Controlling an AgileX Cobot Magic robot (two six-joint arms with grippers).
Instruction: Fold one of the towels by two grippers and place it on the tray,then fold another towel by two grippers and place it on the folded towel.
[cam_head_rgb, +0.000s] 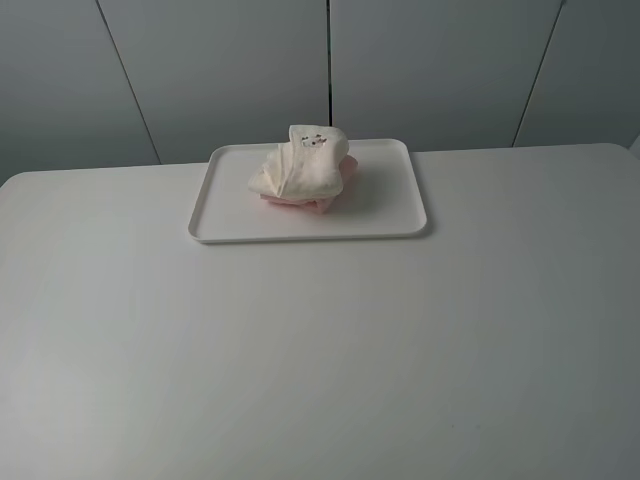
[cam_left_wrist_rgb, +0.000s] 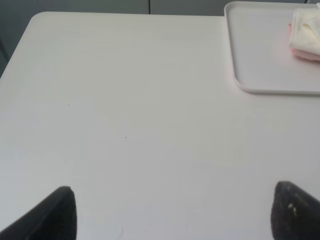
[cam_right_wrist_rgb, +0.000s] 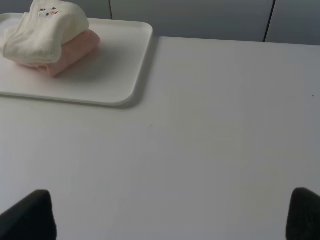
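A folded cream towel (cam_head_rgb: 300, 165) lies on top of a folded pink towel (cam_head_rgb: 310, 202) on the white tray (cam_head_rgb: 385, 215) at the back middle of the table. Both towels also show in the right wrist view: the cream towel (cam_right_wrist_rgb: 42, 32) over the pink towel (cam_right_wrist_rgb: 75, 50), on the tray (cam_right_wrist_rgb: 115, 80). The left wrist view shows the tray (cam_left_wrist_rgb: 260, 75) with the towels (cam_left_wrist_rgb: 305, 37) at its edge. My left gripper (cam_left_wrist_rgb: 172, 212) is open and empty over bare table. My right gripper (cam_right_wrist_rgb: 170, 215) is open and empty over bare table. Neither gripper shows in the exterior view.
The white table (cam_head_rgb: 320, 340) has rounded back corners and a grey panelled wall (cam_head_rgb: 230, 70) behind it. The tray stands close to the table's back edge.
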